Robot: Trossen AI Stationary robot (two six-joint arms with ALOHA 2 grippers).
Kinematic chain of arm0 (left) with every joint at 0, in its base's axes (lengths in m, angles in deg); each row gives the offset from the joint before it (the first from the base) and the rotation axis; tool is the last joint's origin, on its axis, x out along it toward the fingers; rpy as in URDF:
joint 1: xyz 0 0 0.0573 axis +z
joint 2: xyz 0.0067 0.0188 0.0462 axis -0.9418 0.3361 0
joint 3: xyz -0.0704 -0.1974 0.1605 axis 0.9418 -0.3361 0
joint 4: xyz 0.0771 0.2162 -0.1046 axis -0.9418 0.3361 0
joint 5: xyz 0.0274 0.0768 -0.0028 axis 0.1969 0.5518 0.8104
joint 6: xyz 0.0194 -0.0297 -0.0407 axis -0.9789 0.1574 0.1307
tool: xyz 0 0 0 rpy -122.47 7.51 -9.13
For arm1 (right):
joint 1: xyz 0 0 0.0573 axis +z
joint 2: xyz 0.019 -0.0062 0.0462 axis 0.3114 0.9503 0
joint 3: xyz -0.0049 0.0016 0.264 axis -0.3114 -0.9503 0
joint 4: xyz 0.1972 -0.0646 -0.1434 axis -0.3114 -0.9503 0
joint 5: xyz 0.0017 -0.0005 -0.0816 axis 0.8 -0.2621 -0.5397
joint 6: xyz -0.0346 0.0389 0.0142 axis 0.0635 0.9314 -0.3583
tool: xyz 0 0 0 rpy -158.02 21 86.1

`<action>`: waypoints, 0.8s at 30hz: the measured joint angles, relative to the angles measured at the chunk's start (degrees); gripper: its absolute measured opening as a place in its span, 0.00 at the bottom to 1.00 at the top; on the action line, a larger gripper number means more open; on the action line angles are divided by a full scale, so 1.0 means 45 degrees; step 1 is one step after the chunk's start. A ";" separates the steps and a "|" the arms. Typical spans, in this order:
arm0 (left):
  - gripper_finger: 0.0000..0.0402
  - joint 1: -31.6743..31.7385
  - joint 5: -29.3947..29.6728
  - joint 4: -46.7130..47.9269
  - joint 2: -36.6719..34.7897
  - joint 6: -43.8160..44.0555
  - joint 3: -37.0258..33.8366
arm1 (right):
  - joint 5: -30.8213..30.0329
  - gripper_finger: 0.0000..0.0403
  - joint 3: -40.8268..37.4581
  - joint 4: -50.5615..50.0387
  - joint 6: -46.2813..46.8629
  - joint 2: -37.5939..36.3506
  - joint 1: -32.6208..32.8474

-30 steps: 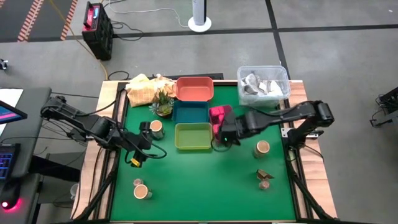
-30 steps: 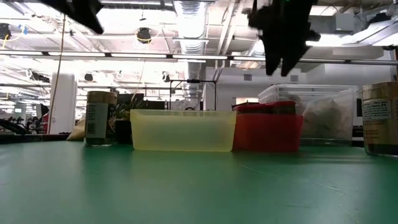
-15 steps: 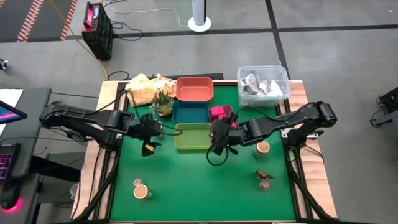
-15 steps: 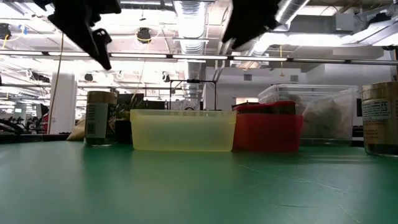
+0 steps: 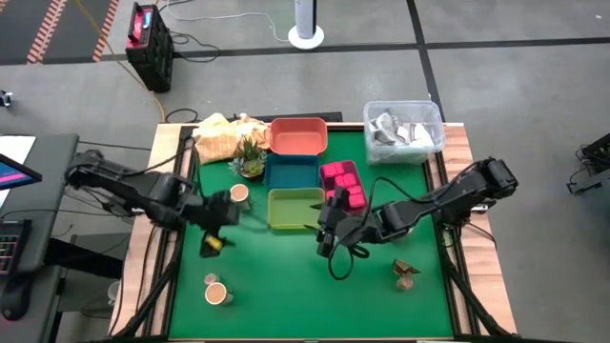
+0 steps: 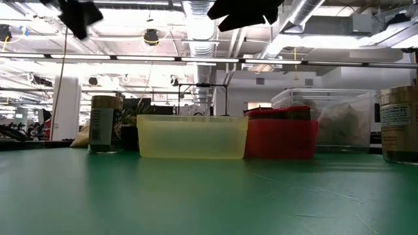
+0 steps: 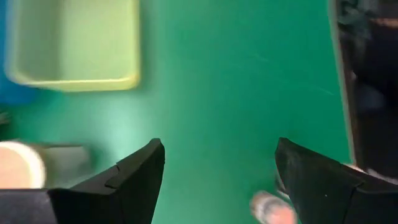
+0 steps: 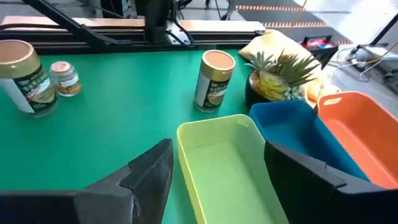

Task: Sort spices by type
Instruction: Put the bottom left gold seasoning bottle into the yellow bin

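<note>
Magenta blocks [image 5: 343,183] lie in a red tray beside the yellow-green tray [image 5: 295,208]. One tan jar [image 5: 239,194] stands upright left of that tray; another jar [image 5: 217,292] stands near the near-left corner with a tiny lump beside it. Brown lumps [image 5: 405,274] lie near the right edge. A jar [image 6: 400,124] at the right shows only in the low view; my right arm covers it from above. My left gripper [image 5: 214,229] [image 7: 217,149] hovers open over bare mat near the first jar. My right gripper [image 5: 327,229] [image 8: 219,149] hovers open at the yellow-green tray's [image 8: 217,162] near right corner.
Orange tray [image 5: 298,135] and blue tray [image 5: 291,171] sit behind the yellow-green one. A small plant [image 5: 251,157] and yellow cloth [image 5: 221,133] are at the far left, a clear bin [image 5: 403,127] at the far right corner. Bare green mat [image 5: 286,286] lies toward the near edge.
My left gripper swung toward the far edge and the jar, then back toward the near-left. My right gripper moved steadily from beside the red tray toward the near edge and left, and its arm came down over the right-hand jar. No spice has moved.
</note>
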 joint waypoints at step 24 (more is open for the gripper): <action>0.73 -0.6569 0.1594 0.1372 0.5542 0.3400 0.3624 | -0.2449 0.69 -0.0005 -0.0171 0.2280 0.0000 0.1676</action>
